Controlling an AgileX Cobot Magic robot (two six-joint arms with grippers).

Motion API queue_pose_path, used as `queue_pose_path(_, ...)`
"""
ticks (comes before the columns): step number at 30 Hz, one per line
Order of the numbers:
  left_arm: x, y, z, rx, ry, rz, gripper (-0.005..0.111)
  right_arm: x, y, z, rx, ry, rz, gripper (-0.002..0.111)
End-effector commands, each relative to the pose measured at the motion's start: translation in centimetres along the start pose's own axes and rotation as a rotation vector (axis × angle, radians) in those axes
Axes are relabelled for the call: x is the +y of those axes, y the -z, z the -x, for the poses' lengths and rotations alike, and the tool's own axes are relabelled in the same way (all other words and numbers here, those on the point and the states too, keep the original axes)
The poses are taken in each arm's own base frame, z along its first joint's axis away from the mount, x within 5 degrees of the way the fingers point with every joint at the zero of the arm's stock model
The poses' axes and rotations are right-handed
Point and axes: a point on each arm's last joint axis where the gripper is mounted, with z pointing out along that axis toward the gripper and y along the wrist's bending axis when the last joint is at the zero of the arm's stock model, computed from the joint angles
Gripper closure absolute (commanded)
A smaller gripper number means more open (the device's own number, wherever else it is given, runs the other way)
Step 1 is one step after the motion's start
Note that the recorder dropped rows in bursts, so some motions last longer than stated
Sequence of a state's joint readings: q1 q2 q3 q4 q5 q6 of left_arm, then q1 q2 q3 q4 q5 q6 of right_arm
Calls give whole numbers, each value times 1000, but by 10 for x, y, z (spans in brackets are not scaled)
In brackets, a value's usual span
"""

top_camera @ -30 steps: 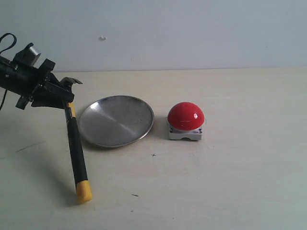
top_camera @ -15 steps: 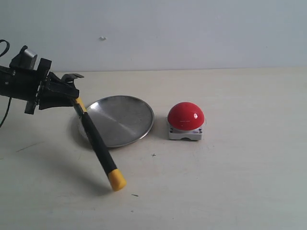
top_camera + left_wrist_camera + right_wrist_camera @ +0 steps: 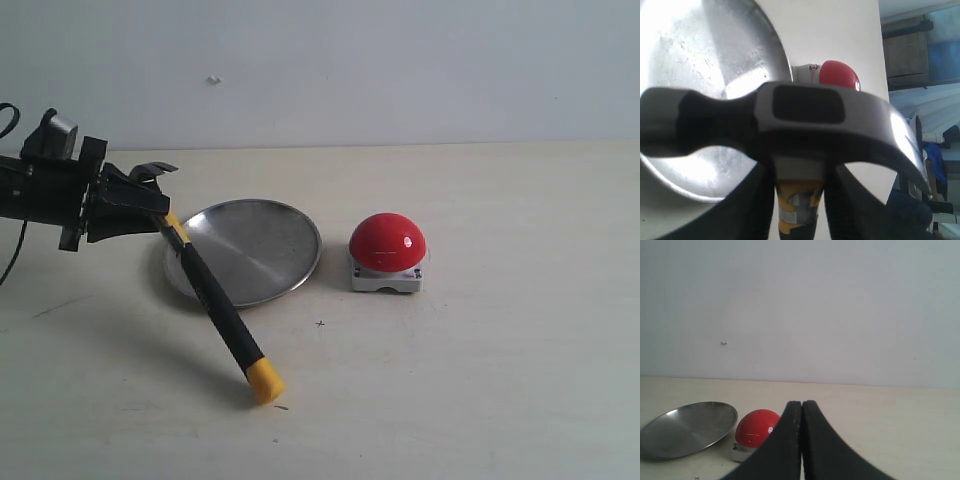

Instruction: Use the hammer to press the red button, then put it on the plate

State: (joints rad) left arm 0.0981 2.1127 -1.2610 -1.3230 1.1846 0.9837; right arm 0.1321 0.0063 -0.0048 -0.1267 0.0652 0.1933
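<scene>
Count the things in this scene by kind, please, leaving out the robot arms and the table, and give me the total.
hammer: 1
red button: 1
plate: 1
Total: 3

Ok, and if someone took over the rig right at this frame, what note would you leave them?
The left claw is shut on the hammer just under its head. The handle slants down across the left rim of the plate, with its yellow end low near the table.
The right claw is shut and empty.
The red button sits right of the plate, clear of the hammer.
Done: hammer grasped.
Left: press the button, then lay the hammer on the plate.
</scene>
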Motion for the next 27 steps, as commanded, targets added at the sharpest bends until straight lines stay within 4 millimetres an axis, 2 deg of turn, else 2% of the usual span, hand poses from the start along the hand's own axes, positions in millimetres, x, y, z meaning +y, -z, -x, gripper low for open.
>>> queue_pose_path(1,-14,5,5,-43,-7,-66,107,0,0,-1,-9,5,-4,108)
queue_pose_path(6,-22,5,6,-59,-17,-78,107,0,0,-1,-9,5,-4,108)
queue_pose_path(11,-34,5,8,-73,-36,-95,107,0,0,0,-12,85,-4,108)
queue_pose_path(19,-49,-13,5,-54,-72,-132,107,0,0,0,-15,79,-4,108)
queue_pose_path(27,-59,-29,1,-30,-103,-158,107,4,3,21,-249,80,35,108)
